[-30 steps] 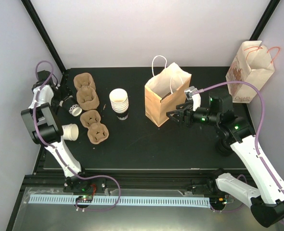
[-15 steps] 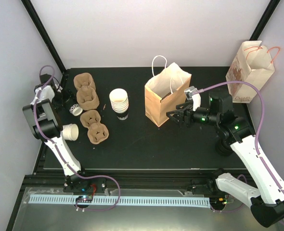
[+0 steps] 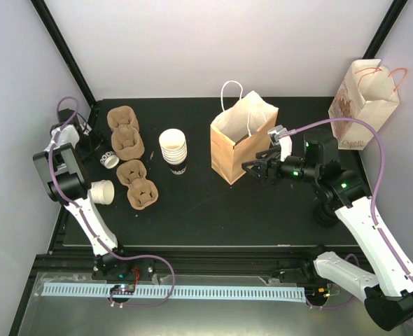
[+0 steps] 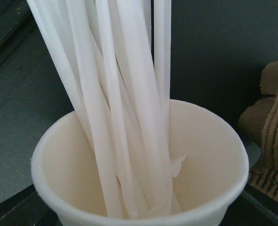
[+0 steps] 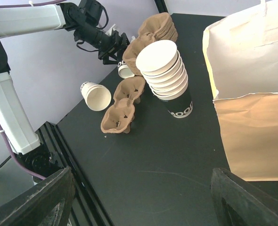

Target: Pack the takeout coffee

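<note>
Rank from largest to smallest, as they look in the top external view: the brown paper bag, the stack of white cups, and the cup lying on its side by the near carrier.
1. brown paper bag, clearly the largest.
2. stack of white cups.
3. cup lying on its side, somewhat smaller than the stack.

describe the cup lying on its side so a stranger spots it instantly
Find the brown paper bag standing mid-table, move left past the stack of cups to the pulp carriers. Left of the nearmost carrier lies the tipped cup: a white cup on its side, mouth facing the bag, while the stacked ones stand upright.
</note>
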Tool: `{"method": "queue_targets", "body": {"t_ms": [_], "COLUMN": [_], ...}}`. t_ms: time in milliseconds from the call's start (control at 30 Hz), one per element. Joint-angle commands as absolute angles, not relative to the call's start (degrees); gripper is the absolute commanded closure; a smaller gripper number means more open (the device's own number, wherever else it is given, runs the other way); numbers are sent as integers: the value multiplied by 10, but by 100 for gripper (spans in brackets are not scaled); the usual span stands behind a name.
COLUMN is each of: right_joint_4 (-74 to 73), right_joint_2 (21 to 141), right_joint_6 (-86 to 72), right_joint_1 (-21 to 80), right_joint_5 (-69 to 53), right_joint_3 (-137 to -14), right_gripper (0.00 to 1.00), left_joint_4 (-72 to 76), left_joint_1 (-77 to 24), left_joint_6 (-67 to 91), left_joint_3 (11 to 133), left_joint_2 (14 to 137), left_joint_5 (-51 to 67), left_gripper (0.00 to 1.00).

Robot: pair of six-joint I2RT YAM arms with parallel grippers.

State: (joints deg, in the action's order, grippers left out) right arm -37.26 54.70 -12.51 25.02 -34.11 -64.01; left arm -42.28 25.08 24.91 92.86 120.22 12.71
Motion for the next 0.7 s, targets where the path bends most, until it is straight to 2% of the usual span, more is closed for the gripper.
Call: {"method": "queue_targets", "body": {"t_ms": [0,333,667], "right_joint_4": [-358,-357,-355], "right_joint_2": [548,551,547], "right_joint_6": [-121,-121,-122], "right_joint_1": [252,252,252], "right_joint_5": [-349,-351,-356], "right_joint_3": [-639,-639,-637], "right_gripper": [19,19,19], "left_joint_4": [-421,-395,-284], "left_joint_1": [266,276,268], "left_joint_6": [265,277,294], "left_joint_3": [945,935,817], "left_joint_2": [1212,1211,1128], "left_joint_5": [114,117,107], "left_gripper": [21,30,34]}}
